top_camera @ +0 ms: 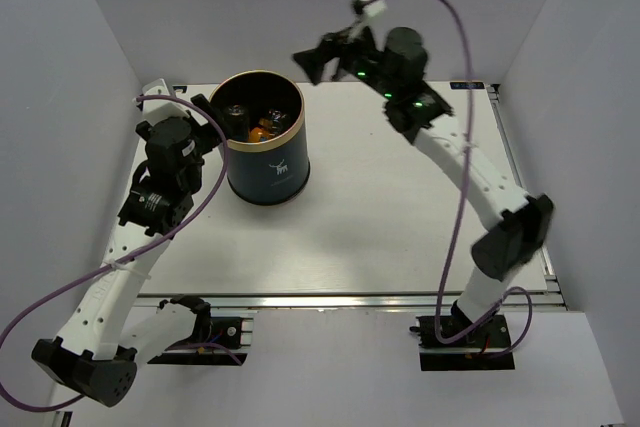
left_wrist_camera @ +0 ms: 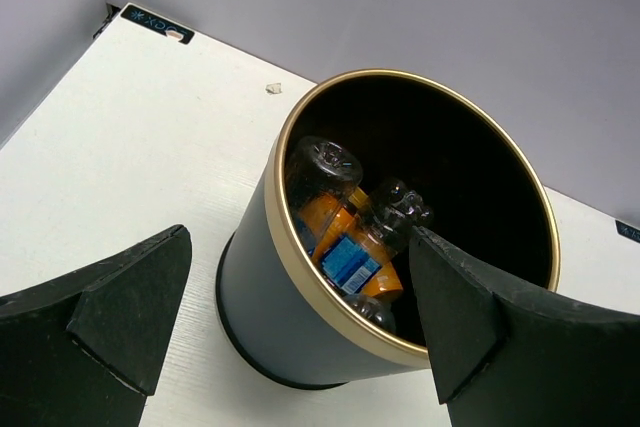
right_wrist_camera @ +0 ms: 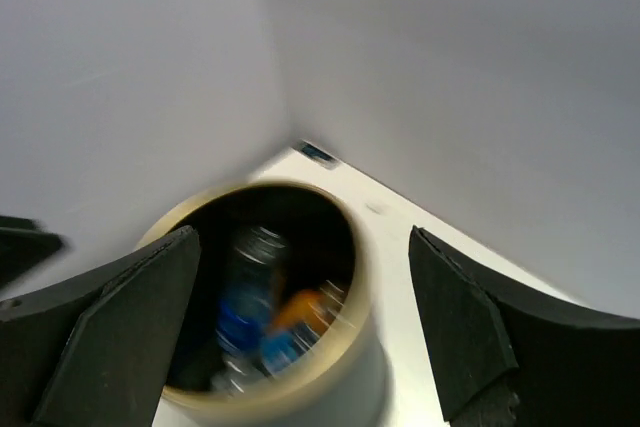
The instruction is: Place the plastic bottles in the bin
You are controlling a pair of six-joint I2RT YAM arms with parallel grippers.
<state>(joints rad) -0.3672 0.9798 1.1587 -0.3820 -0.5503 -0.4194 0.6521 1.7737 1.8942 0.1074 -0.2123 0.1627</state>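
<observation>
- Bottles [left_wrist_camera: 335, 222] lie heaped inside the bin [left_wrist_camera: 245, 287], all below its gold rim: orange ones and clear ones with blue labels.
- Bin stands upright on the far left part of the table [top_camera: 380, 197].
- Left gripper [left_wrist_camera: 300, 297] hangs just beside the bin's left side, jaws spread wide with nothing between them.
- Right gripper [right_wrist_camera: 300, 292] hovers above the bin, to its right, also wide open and empty. Its wrist view is blurred.
</observation>
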